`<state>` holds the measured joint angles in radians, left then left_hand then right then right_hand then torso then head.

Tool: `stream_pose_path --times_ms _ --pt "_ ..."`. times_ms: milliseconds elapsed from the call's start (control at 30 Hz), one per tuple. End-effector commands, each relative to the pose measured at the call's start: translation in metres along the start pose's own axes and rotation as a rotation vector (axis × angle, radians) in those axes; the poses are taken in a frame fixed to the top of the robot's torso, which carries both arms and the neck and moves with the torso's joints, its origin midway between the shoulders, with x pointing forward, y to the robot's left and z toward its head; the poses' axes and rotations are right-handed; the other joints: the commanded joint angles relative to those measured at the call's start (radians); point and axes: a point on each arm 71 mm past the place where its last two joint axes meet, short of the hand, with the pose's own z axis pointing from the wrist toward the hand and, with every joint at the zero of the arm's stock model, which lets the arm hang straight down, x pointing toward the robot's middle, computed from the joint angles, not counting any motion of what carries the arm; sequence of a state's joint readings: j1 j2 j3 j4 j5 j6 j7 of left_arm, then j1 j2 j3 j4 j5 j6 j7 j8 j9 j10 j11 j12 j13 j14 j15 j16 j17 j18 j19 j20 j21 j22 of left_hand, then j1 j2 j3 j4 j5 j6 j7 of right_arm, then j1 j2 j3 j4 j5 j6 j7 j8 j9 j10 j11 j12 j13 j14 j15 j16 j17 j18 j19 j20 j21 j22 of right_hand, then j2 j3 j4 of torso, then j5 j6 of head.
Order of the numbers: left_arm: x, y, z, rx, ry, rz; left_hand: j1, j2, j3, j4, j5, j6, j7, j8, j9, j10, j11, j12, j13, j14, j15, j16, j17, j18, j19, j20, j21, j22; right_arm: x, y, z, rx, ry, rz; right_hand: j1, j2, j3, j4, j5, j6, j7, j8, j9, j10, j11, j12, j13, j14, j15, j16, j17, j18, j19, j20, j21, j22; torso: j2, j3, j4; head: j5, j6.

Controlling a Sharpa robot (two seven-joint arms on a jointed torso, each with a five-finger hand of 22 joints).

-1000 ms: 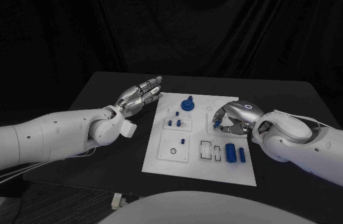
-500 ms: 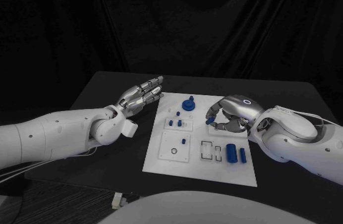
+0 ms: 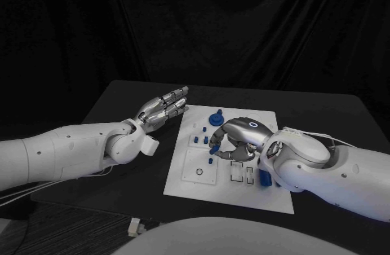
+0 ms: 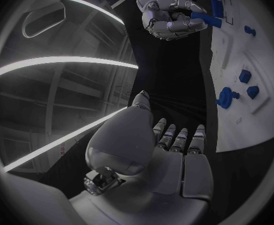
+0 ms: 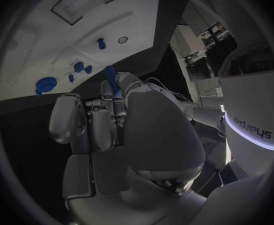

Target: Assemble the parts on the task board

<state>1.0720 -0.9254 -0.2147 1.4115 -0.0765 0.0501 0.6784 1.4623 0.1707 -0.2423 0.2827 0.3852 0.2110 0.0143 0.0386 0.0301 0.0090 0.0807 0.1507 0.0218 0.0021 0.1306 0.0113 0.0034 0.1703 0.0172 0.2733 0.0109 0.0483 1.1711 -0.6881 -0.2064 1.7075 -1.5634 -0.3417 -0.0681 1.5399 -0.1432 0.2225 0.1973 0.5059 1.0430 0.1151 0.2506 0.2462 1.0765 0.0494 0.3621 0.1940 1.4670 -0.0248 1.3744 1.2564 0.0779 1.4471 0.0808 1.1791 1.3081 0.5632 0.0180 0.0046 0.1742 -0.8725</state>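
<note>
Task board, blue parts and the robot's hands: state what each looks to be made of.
White flat task board: likely matte plastic, going by its even, glare-free surface and crisp recessed outlines. Small blue parts, such as the round knobbed piece: probably moulded or printed plastic, uniform in colour with a dull finish. Silver left hand and right hand: metallic-looking, with a satin sheen and soft highlights; could be metal or coated plastic.

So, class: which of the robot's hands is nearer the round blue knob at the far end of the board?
Right. The right hand, holding a blue part, hangs over the board just short of the knob; the left hand is raised off the board's side.
</note>
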Motion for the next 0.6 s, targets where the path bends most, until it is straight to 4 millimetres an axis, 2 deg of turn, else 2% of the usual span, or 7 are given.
stream_pose_path --times_ms 33,600 --pt "0.002 -0.006 0.0 0.091 0.004 -0.012 0.004 0.002 -0.002 -0.003 0.001 0.004 0.002 0.004 0.001 -0.002 -0.002 0.003 0.001 0.0 0.005 0.004 0.001 0.007 -0.001 0.008 0.002 0.001 0.012 0.004 0.006 0.0 0.059 0.016 0.001 0.009 0.006 -0.002 -0.006 -0.006 0.0 -0.002 0.003 -0.003 0.006 -0.005 -0.001 0.035 0.001 0.003 0.002 -0.001 0.004 -0.002 0.006 0.161 0.0 0.0001 0.0003 0.003 0.0" --pt "0.001 -0.006 0.0 0.091 0.005 -0.012 0.005 0.002 -0.002 -0.003 0.002 0.004 0.003 0.004 0.001 -0.002 -0.001 0.003 0.001 0.0 0.005 0.004 0.001 0.008 -0.001 0.008 0.001 0.0 0.046 0.02 0.029 -0.046 0.156 0.009 0.005 0.011 0.01 -0.006 -0.009 -0.011 0.003 -0.004 0.005 -0.005 0.008 -0.009 -0.003 0.038 0.003 0.009 0.009 -0.002 0.007 -0.001 0.014 0.163 0.0 0.0002 0.0007 0.003 0.0"
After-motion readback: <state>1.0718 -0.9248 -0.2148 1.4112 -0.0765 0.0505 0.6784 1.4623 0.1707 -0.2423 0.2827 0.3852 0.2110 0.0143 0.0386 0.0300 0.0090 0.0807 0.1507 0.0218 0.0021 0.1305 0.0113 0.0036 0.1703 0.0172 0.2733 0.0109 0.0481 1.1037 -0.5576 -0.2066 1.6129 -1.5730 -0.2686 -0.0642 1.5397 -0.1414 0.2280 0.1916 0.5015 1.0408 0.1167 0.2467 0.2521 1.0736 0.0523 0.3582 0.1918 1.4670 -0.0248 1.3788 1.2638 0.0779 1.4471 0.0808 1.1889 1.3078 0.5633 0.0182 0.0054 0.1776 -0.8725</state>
